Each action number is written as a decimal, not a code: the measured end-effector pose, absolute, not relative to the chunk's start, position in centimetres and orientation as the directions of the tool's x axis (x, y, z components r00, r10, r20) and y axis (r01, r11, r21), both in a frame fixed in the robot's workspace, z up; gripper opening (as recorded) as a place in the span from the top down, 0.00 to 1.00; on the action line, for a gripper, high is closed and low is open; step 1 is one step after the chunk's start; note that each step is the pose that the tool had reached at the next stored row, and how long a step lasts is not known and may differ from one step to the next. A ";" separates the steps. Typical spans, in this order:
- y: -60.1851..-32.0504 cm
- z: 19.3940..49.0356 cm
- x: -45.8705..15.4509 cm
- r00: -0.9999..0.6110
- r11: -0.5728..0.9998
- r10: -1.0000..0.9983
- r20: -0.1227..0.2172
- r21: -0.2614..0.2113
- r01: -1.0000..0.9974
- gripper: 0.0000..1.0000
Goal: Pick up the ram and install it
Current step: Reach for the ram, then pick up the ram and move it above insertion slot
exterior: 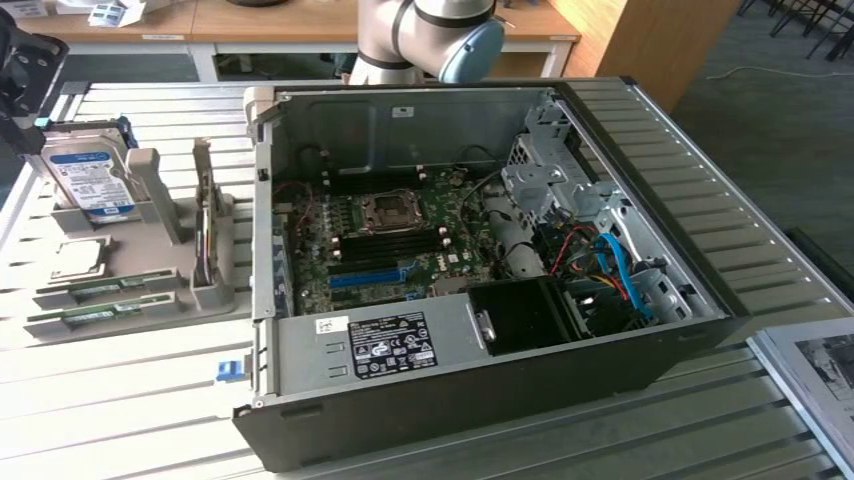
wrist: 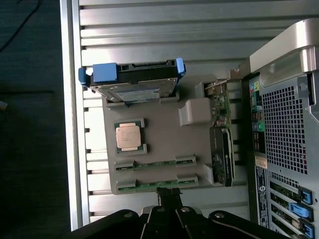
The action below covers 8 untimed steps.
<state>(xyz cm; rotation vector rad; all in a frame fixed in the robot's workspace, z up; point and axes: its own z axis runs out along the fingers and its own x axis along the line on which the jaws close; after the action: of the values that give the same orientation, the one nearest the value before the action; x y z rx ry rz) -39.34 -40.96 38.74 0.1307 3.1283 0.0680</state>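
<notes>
On the slatted tabletop (exterior: 120, 400), the ram (exterior: 100, 316) stands on its long edge in the gray tray (exterior: 140, 260), at nine o'clock from the open computer case (exterior: 467, 400) in the exterior view. Our hand (wrist: 168, 195) hangs closed and empty near it. We judge the ram light, stiff and fragile, best pinched by its flat faces.

In the exterior view the arm (exterior: 424, 40) is cut off by the top edge, and the print on the power supply label (exterior: 387, 345) is too small to read. In the wrist view the gripper (wrist: 168, 193) is cropped by the frame edge, its tip hiding part of 1 ram (wrist: 149, 185); the computer case (wrist: 286, 124) runs out of frame.
</notes>
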 end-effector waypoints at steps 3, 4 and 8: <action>-41.0 38.7 -39.3 -0.996 0.996 0.084 -0.008 0.044 0.083 0.90; -41.0 38.7 -39.3 -0.996 0.996 0.084 -0.008 0.044 0.083 0.90; -41.0 38.7 -39.3 -0.996 0.996 0.084 -0.008 0.044 0.083 0.90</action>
<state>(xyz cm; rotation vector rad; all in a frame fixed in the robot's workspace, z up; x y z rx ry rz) -39.34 -40.96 38.74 0.1309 3.1283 0.0680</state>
